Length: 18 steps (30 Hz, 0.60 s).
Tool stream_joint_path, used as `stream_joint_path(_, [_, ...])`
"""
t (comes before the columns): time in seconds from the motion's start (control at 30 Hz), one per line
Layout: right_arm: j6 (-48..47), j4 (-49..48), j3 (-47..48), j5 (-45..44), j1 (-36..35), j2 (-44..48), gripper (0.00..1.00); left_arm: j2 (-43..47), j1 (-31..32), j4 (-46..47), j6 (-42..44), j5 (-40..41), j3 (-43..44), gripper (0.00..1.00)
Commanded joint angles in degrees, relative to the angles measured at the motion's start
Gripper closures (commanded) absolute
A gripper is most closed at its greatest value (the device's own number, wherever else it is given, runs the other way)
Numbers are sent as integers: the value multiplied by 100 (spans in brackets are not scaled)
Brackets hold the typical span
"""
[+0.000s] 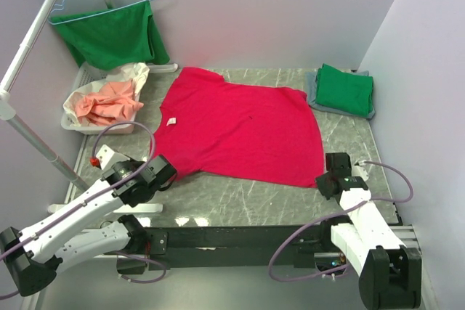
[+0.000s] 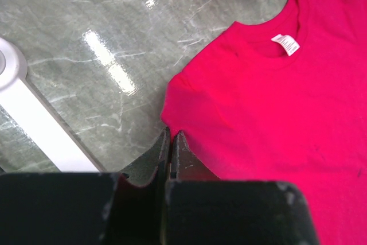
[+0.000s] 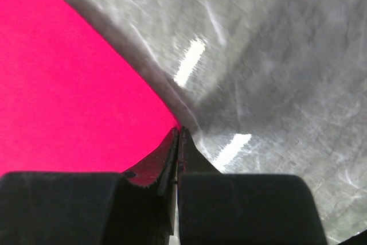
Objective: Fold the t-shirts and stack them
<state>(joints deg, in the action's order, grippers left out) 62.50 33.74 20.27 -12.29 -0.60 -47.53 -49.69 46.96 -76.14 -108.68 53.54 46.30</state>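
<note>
The red t-shirt [image 1: 240, 128] lies spread flat on the marble table, collar to the left, its white label up. My left gripper [image 1: 166, 172] is at the near sleeve; in the left wrist view its jaws [image 2: 170, 135] are shut together on the very edge of the red sleeve [image 2: 275, 113]. My right gripper [image 1: 322, 181] is at the near hem corner, shut [image 3: 178, 131] on the red cloth [image 3: 69, 84], whose edge casts a shadow on the table. A folded green t-shirt [image 1: 345, 88] rests on a folded grey one [image 1: 341, 112] at the back right.
A white basket [image 1: 73, 117] with peach and white cloths [image 1: 109, 103] stands at the back left. Behind it a green garment [image 1: 112, 34] hangs on a hanger beside a slanted white pole [image 1: 29, 49]. A white bar [image 2: 34, 124] lies left of my left gripper.
</note>
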Motion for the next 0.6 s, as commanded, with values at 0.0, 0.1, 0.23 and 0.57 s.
stream_joint_path(0.0, [324, -34, -41, 52, 34, -116, 100, 109, 6, -235, -13, 306, 168, 99])
stream_joint_path(0.1, [561, 317, 38, -238, 34, -46, 100, 56, 6, -226, 40, 271, 177, 99])
stream_joint_path(0.23, [702, 730, 222, -633, 34, 384, 70, -5, 6, -226, 32, 192, 107, 99])
stream_joint_path(0.57, [44, 487, 802, -512, 25, 1001, 50, -181, 15, -226, -48, 43, 45, 99])
